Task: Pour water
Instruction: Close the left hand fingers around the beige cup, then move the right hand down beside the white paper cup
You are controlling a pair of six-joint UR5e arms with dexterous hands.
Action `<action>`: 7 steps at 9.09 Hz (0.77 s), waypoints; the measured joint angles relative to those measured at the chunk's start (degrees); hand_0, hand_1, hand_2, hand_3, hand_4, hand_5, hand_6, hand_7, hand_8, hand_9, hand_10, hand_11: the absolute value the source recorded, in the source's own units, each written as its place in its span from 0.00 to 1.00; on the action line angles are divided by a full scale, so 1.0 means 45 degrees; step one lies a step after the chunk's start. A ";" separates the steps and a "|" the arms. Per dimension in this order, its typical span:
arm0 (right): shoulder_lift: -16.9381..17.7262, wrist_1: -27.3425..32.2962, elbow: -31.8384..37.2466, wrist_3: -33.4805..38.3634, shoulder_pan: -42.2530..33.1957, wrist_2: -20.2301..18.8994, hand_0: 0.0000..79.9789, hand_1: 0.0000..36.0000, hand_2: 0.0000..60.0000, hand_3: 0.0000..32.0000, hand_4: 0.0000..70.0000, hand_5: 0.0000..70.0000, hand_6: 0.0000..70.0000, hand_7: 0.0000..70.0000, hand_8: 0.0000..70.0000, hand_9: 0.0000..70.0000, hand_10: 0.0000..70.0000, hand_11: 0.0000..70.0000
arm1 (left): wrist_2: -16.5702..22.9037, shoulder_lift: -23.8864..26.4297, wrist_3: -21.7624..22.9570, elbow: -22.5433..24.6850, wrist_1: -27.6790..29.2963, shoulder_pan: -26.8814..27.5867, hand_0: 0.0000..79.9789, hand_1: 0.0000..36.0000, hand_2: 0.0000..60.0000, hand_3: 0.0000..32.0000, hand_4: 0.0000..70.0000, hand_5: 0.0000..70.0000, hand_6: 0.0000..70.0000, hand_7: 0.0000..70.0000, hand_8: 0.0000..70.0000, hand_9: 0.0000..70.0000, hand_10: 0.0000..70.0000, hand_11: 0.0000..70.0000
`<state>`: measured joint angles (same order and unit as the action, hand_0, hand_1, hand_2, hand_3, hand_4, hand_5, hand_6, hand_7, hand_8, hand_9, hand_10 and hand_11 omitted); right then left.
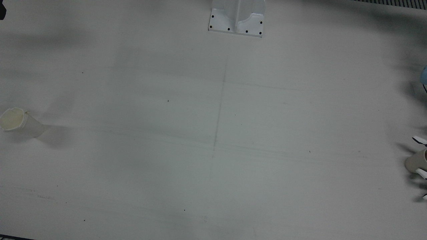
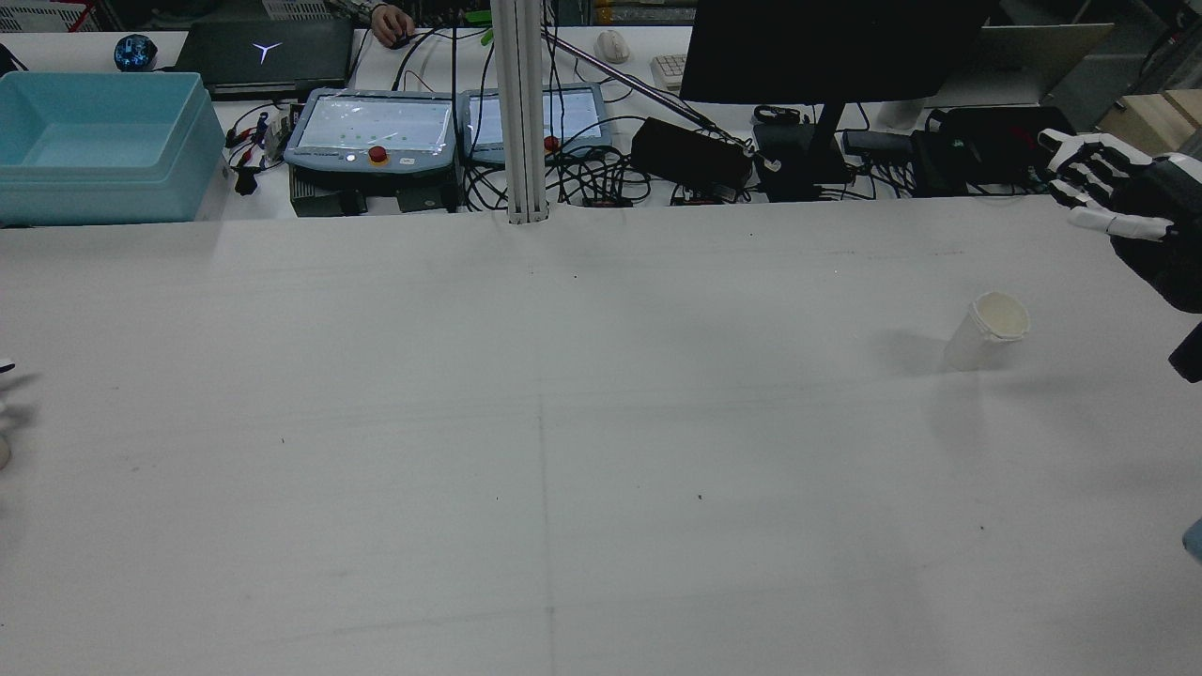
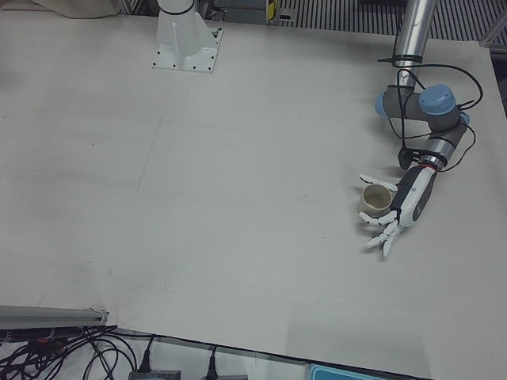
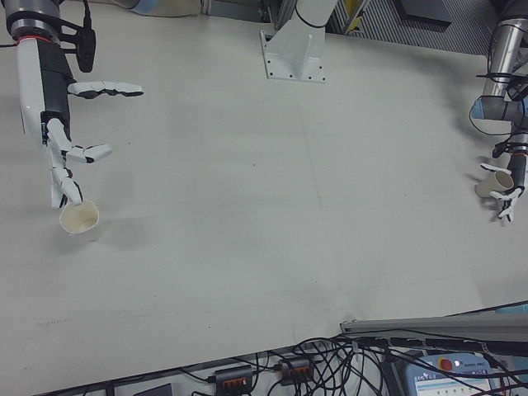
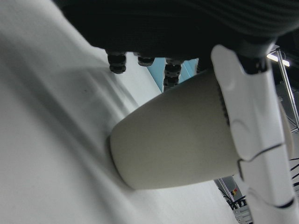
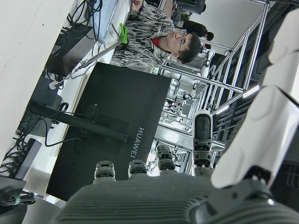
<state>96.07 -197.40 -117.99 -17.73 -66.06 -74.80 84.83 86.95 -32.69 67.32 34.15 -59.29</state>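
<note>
A beige paper cup (image 3: 374,198) stands on the white table (image 3: 238,198) at the robot's left side. My left hand (image 3: 405,204) is open around it, thumb on one side and straight fingers (image 3: 384,229) on the other. In the left hand view a finger (image 5: 252,121) lies along the cup's wall (image 5: 177,140). A second, empty paper cup (image 4: 80,219) stands at the robot's right side; it also shows in the rear view (image 2: 991,329). My right hand (image 4: 51,124) is open with its fingers spread, above and behind that cup and apart from it.
A white pedestal base (image 1: 237,20) is bolted at the middle of the table's robot side. Beyond the far edge in the rear view are a teal bin (image 2: 94,141), teach pendants (image 2: 376,127) and a monitor (image 2: 826,47). Cables (image 4: 330,363) lie below the operators' edge.
</note>
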 measured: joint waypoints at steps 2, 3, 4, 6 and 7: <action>0.0021 0.0000 0.0002 0.0010 -0.0005 0.0000 0.57 0.30 0.15 0.00 0.06 0.76 0.08 0.17 0.03 0.04 0.04 0.07 | -0.0138 0.0025 0.0318 0.0031 -0.0185 0.0003 0.75 0.43 0.10 0.00 1.00 1.00 0.20 0.36 0.04 0.05 0.09 0.14; 0.0028 0.0006 -0.0002 0.0012 -0.0007 0.0000 0.57 0.30 0.15 0.00 0.06 0.74 0.08 0.16 0.03 0.04 0.04 0.07 | -0.0225 0.0037 0.0564 0.0072 -0.0334 0.0007 0.81 0.65 0.42 0.00 1.00 1.00 0.21 0.37 0.04 0.05 0.09 0.16; 0.0033 0.0012 -0.0006 0.0020 -0.0015 0.0001 0.57 0.29 0.14 0.00 0.06 0.74 0.08 0.16 0.04 0.04 0.04 0.07 | -0.0293 0.0037 0.0791 0.0106 -0.0455 0.0009 0.81 0.81 0.80 0.00 1.00 1.00 0.21 0.38 0.04 0.05 0.10 0.17; 0.0072 0.0018 -0.0027 0.0089 -0.0209 -0.0012 0.57 0.30 0.14 0.00 0.05 0.62 0.08 0.14 0.04 0.03 0.03 0.06 | -0.0344 0.0036 0.1609 0.0152 -0.0588 0.0001 1.00 1.00 1.00 0.00 1.00 1.00 0.22 0.40 0.05 0.06 0.12 0.21; 0.0188 0.0052 0.0003 0.0140 -0.0413 -0.0044 0.57 0.29 0.15 0.00 0.05 0.52 0.07 0.12 0.03 0.02 0.04 0.07 | -0.0356 0.0034 0.2366 0.0297 -0.0741 -0.0003 1.00 1.00 1.00 0.00 1.00 1.00 0.23 0.41 0.05 0.06 0.12 0.23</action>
<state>96.92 -197.17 -117.98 -17.10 -67.92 -74.99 83.23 87.11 -22.04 68.66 30.81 -59.31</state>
